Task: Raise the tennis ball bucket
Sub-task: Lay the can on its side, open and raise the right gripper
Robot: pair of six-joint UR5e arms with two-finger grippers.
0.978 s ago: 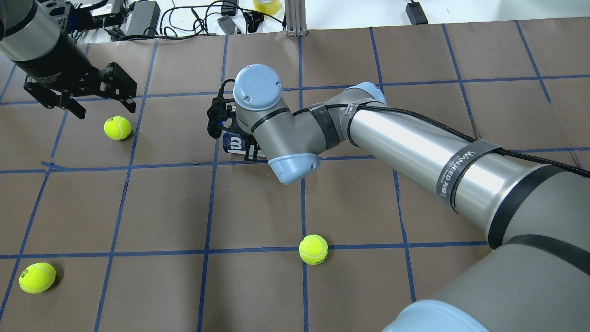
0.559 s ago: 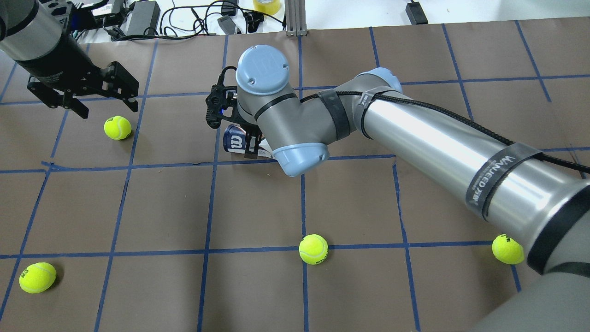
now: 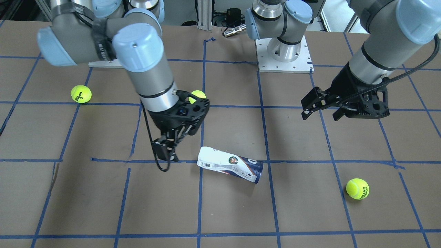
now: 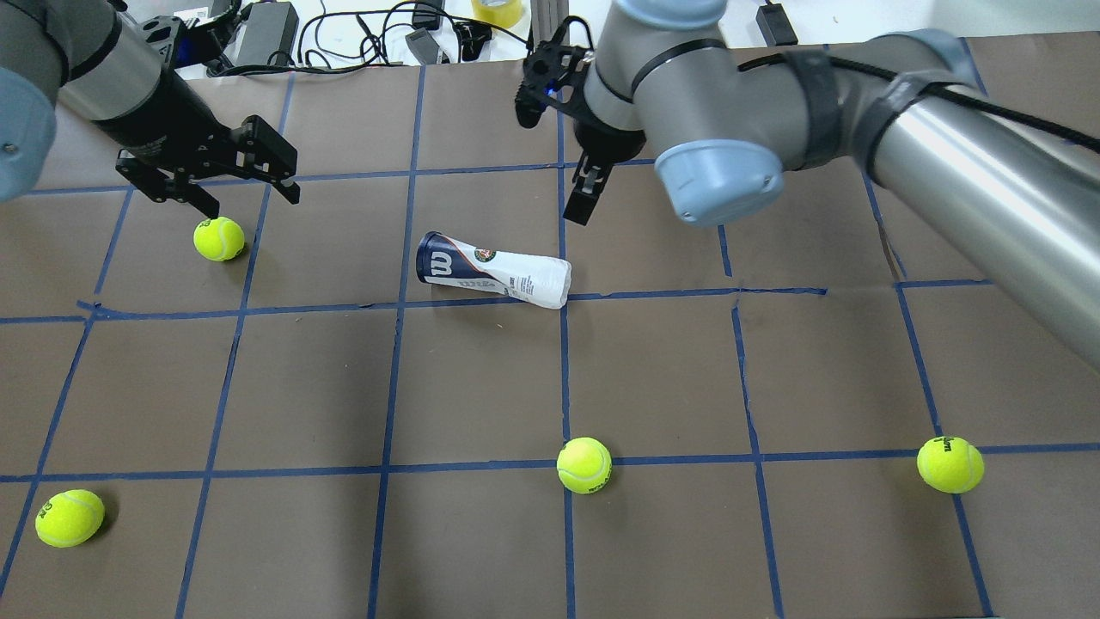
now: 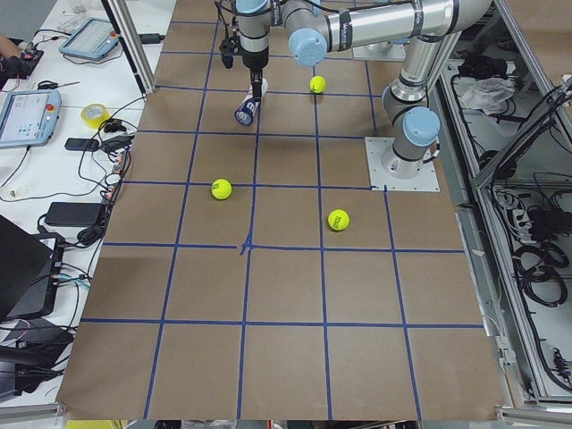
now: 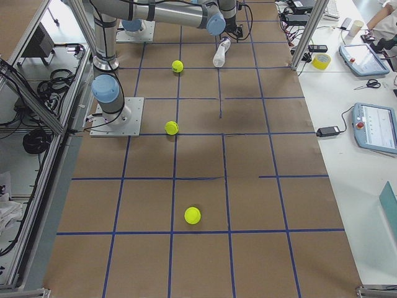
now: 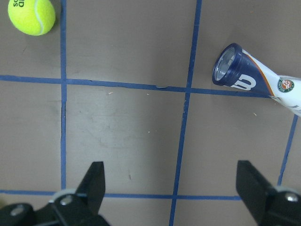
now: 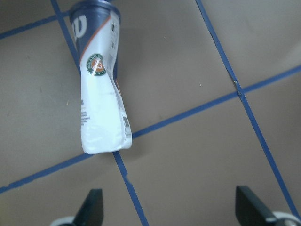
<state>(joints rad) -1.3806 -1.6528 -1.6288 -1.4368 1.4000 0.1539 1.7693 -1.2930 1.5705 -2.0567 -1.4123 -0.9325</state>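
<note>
Lying on its side, well in from every edge of the desk (image 4: pixel 481 533), the tennis ball bucket (image 4: pixel 494 277) is pointing its navy, open-rimmed end toward the robot's left and its white end toward the robot's right. The right gripper (image 4: pixel 577 206) is hovering above the desk just past the white end, its fingers (image 8: pixel 92 207) standing wide apart and holding nothing. The left gripper (image 4: pixel 251 202) is also hanging spread and empty, near a tennis ball (image 4: pixel 219 238) well off to the left. The bucket is looking light and thin-walled. Its white end is appearing pinched flat, so it is likely giving under pressure, and the glossy round body is probably inclined to roll or slip. Closing gently across the navy part, near the stiffer rim, is seeming the safest hold.
</note>
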